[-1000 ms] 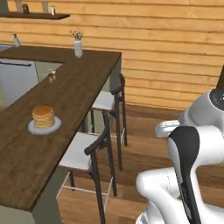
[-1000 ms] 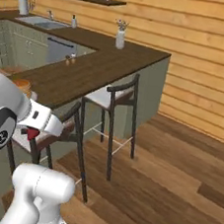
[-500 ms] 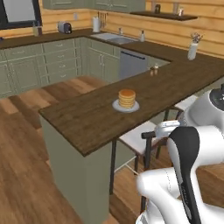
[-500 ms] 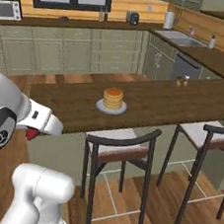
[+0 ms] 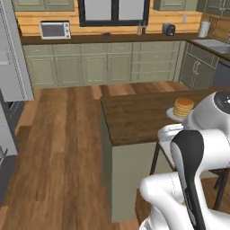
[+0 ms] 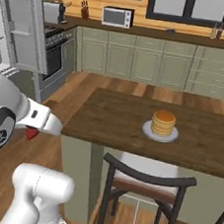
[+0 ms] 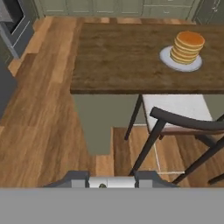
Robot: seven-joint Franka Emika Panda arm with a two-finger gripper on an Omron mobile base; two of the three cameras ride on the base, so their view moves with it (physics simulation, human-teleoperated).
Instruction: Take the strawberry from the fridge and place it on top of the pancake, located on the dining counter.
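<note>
Tool [image 6: 32,133] sits low at the left of the right base view, off the end of the white forearm. A small red tip pokes out beneath it, most likely the strawberry [image 6: 31,134], so I judge the tool to be closed around the berry. Finger gap itself hidden; cannot confirm how firm the hold is.

Tool is off the bench, out over the wood floor [image 6: 9,156], short of the near end of the dining counter [image 6: 113,119].

Pancake [image 6: 163,123]: golden stack on a pale plate [image 6: 159,134], set on the bench well apart from the tool, toward the far side. Hand view has the stack at upper right, bench edge square across.

A dark-framed chair [image 6: 148,178] with a pale seat is tucked in at the bench, just below the plate.

Fridge [image 6: 18,23] stands at the left with a door open.

Risks, as judged:
- Berry is tiny and mostly hidden; a loose pinch could drop it to the floor during the swing.
- Tool rides above bench height; a low reach would strike the slab edge or the chair back. Needs to stay high.
- The stack top is small and slightly domed. An off-centre or high release would let the berry roll onto the plate or bench.
- Pressing down could topple or shift the stack.
</note>
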